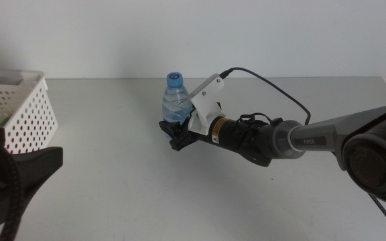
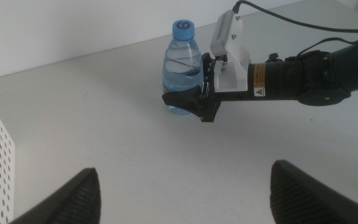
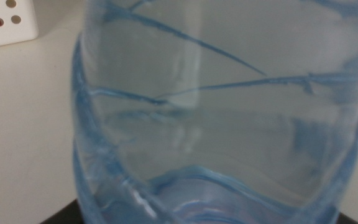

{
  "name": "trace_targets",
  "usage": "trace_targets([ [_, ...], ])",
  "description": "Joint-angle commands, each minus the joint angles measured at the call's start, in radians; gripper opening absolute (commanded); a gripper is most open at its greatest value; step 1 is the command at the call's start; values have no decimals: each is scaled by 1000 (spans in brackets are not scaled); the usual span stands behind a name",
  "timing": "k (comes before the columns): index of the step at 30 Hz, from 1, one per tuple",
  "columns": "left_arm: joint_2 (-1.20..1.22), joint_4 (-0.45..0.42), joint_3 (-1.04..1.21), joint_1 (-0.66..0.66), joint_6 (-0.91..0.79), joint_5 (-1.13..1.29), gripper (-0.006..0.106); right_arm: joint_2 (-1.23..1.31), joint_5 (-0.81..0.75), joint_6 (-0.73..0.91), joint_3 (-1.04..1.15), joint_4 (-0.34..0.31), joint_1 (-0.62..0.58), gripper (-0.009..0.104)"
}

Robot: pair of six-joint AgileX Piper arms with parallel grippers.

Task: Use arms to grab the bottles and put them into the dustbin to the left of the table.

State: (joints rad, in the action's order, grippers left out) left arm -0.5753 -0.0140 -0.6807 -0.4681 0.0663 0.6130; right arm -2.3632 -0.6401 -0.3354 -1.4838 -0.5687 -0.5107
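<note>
The water bottle (image 1: 175, 98) stands upright on the table (image 1: 126, 174), well right of the dustbin (image 1: 20, 107). It looks light, thin-walled and slick, so a hold low on the body suits. The right gripper (image 1: 173, 131) brackets its base; whether the jaws press it, I cannot tell. The left gripper (image 2: 182, 196) waits wide open, holding nothing. Count: 1 bottle, 1 dustbin.
</note>
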Motion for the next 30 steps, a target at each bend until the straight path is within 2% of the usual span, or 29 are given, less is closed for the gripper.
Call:
trace_targets([
  [1,-2,0,-26,-1,13,-75,93,75,-105,0,-34,28,-2,48],
  [5,-2,0,-26,-1,13,-75,93,79,-83,-52,-33,23,-10,77],
  [8,-2,0,-26,-1,13,-75,93,119,-22,-133,-20,-23,-15,87],
  [10,-2,0,-26,-1,13,-75,93,163,17,-191,24,-47,-15,88],
  [16,-2,0,-26,-1,13,-75,93,362,28,-219,247,-54,-3,83],
  [22,-2,1,-26,-1,13,-75,93,674,75,-266,510,-67,2,77],
  [26,-2,0,-26,-1,13,-75,93,869,148,-363,622,-146,2,76],
  [30,-2,0,-26,-1,13,-75,93,1061,208,-498,716,-273,2,75],
])
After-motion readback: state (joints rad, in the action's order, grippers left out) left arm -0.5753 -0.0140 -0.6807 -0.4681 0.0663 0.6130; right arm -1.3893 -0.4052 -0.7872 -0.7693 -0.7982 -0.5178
